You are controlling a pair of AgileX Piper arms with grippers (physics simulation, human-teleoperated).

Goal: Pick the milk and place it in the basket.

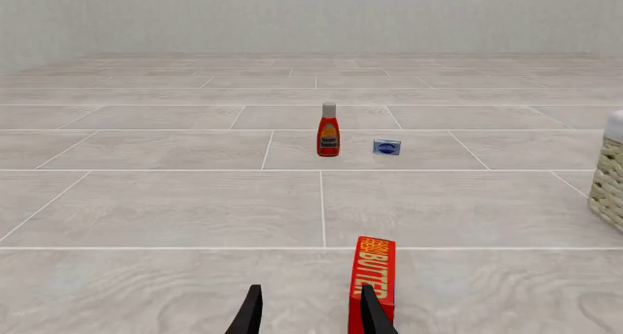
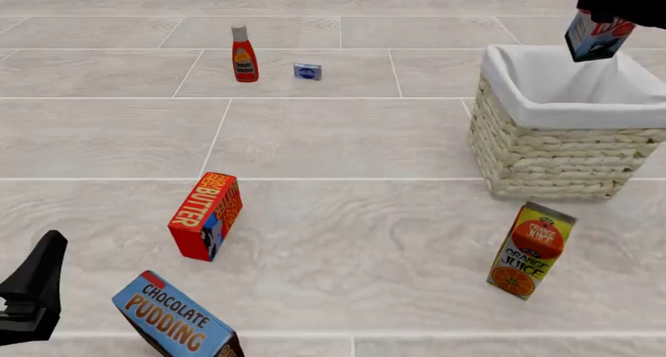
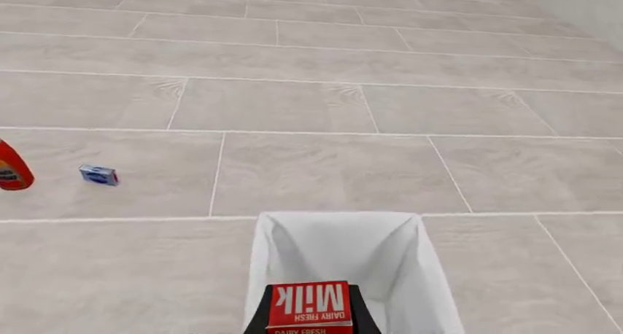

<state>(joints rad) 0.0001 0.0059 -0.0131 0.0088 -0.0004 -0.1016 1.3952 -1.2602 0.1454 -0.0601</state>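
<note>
One gripper, the right (image 2: 601,18), clamps the milk (image 2: 595,36) seemingly above the basket (image 2: 551,150) rim; left gripper (image 1: 309,312) gapes empty.

Front view: right end effector (image 2: 614,14) cut off by top-right corner, only dark bulk shows; milk (image 2: 595,34) partly covered by it, top hidden. Left end effector (image 2: 31,295) cropped at left edge, a fingertip in shot. Chocolate pudding box (image 2: 171,318) cut by bottom edge. Small blue packet (image 2: 307,72) far off on tiled floor, print too small to read. Left wrist view: basket (image 1: 611,181) only a sliver at picture's edge.
</note>
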